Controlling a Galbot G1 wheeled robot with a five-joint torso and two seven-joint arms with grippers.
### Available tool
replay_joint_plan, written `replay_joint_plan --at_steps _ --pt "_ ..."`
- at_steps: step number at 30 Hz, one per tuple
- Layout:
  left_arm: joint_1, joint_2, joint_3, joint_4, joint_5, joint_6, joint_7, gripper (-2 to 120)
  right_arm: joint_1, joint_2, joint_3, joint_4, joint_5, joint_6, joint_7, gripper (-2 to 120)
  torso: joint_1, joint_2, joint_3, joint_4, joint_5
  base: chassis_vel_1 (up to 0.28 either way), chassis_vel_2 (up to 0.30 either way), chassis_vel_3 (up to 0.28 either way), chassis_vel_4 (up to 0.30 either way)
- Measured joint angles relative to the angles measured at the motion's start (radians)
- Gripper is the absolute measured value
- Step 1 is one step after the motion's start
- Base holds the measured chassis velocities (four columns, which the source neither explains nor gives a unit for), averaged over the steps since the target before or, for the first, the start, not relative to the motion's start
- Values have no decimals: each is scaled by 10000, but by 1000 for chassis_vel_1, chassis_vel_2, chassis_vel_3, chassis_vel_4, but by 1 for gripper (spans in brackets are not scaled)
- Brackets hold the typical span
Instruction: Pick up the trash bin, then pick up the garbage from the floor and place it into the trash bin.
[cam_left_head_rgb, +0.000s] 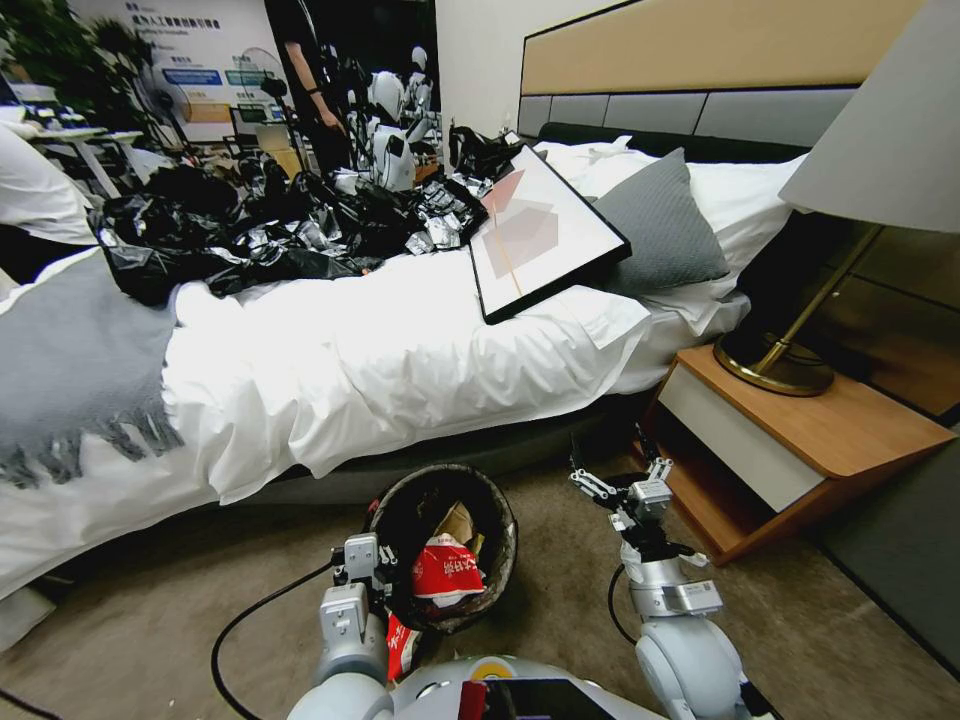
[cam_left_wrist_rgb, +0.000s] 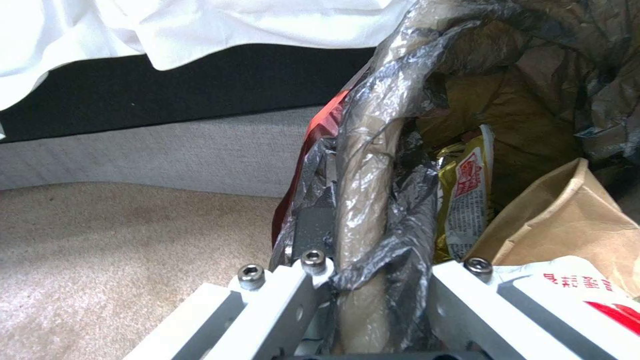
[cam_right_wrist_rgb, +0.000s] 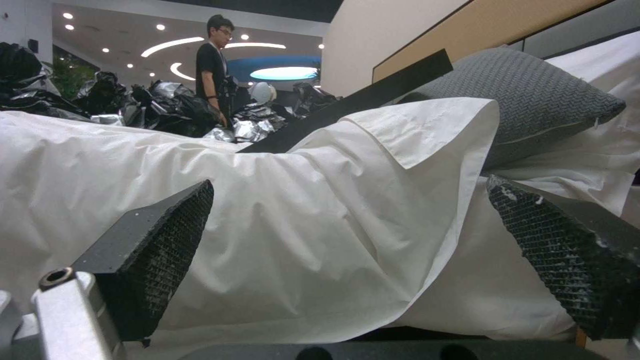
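Note:
The trash bin (cam_left_head_rgb: 497, 560), a round bucket lined with a crinkly black bag, hangs low in front of me by the bed. My left gripper (cam_left_head_rgb: 364, 566) is shut on its left rim (cam_left_wrist_rgb: 363, 200), one finger (cam_left_wrist_rgb: 293, 295) outside and one inside. Garbage lies in the bin: a red-and-white wrapper (cam_left_head_rgb: 448, 570), a yellow wrapper (cam_left_wrist_rgb: 463, 195) and a crumpled brown paper bag (cam_left_wrist_rgb: 567, 220). Another red wrapper (cam_left_head_rgb: 401, 645) is pressed against the bin's outer wall by the left gripper. My right gripper (cam_left_head_rgb: 615, 472) is open and holds nothing, to the right of the bin, its pads (cam_right_wrist_rgb: 160, 250) facing the bed sheet.
The bed (cam_left_head_rgb: 380, 370) with a hanging white sheet stands right ahead, carrying black bags (cam_left_head_rgb: 250, 230), a framed picture (cam_left_head_rgb: 545, 235) and a grey pillow (cam_left_head_rgb: 660, 220). A wooden nightstand (cam_left_head_rgb: 800, 440) with a lamp is at the right. A black cable (cam_left_head_rgb: 250, 610) crosses the beige carpet.

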Motion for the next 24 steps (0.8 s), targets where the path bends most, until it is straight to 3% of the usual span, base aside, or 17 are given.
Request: replay_joint_plan --at_steps 13,24 --pt "13 16 -9 -15 5 30 9 1 388 -41 -89 -163 71 35 -144 100 0 0 0 0 0 0 0 0 0" --pt "103 12 14 -119 62 30 8 1 412 -90 -96 -168 133 5 -178 100 0 0 0 0 -1 72 75 71 77"
